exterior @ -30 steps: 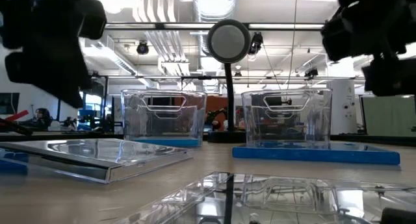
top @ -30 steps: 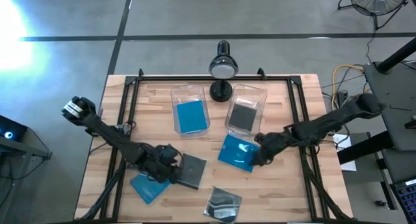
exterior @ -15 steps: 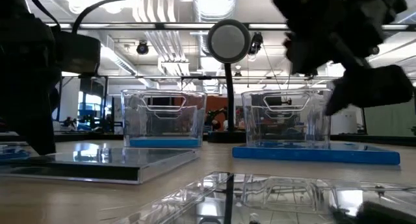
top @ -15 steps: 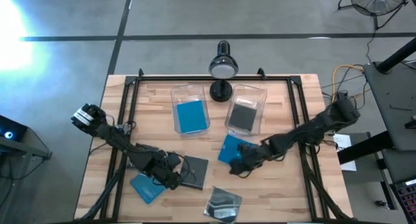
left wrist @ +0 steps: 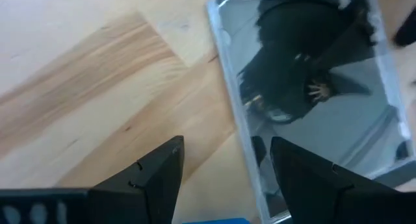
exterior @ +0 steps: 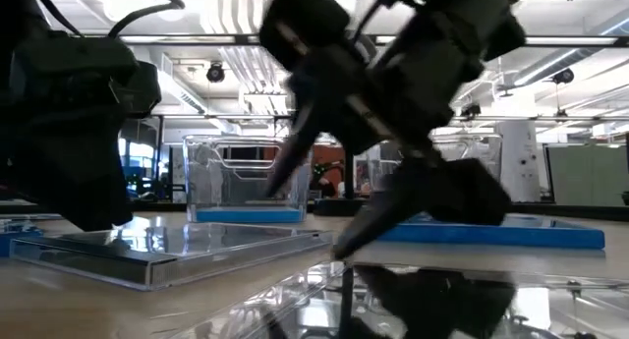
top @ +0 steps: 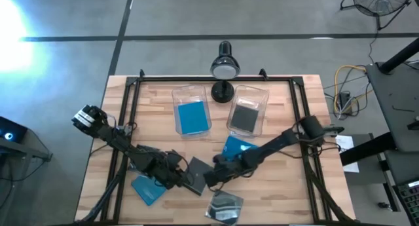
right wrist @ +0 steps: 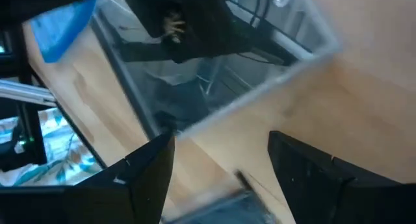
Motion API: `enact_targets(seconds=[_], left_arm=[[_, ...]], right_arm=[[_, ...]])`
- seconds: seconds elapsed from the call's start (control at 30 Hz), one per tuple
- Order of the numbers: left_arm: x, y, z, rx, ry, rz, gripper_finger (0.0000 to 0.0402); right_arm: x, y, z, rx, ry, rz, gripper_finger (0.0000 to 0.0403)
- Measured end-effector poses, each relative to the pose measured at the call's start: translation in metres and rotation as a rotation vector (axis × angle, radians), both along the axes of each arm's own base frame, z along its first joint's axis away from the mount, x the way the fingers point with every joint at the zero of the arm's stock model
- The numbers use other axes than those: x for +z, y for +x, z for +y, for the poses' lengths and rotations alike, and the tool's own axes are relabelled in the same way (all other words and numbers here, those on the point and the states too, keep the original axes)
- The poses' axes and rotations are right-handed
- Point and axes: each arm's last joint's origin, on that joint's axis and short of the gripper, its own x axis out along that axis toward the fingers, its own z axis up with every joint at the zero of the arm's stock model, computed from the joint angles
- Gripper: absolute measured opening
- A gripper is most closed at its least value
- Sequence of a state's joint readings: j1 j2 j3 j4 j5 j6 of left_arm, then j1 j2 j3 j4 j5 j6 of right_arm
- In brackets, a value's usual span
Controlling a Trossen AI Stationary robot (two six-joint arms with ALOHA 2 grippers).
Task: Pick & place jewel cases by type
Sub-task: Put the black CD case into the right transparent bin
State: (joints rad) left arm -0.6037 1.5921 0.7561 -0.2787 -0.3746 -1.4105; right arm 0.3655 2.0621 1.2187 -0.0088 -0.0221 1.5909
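Both grippers now converge on the dark jewel case (top: 194,174) at near centre.
Left gripper (top: 178,179), fingers spread, stays at the case's left edge, holding nothing. Right gripper (top: 211,179), also spread and empty, has swung left off the blue case (top: 234,149) to the dark case's right edge; a two-arm pickup looks imminent.

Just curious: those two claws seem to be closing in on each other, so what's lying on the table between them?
In the high view, a dark grey jewel case lies between the left claw and the right claw.
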Motion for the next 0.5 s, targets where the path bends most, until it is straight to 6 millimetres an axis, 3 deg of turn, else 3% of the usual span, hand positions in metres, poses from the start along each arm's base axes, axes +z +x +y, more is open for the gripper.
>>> enact_targets(seconds=[0.27,0.5], left_arm=[[-0.006,0.000,-0.001,-0.035,-0.042,-0.082,0.0213],[-0.007,-0.005,-0.008,-0.171,-0.011,-0.051,0.0213]], right_arm=[[0.001,0.020,-0.005,-0.074,-0.056,-0.026,0.0245],[0.027,0.027,-0.016,-0.082,-0.231,-0.111,0.0244]])
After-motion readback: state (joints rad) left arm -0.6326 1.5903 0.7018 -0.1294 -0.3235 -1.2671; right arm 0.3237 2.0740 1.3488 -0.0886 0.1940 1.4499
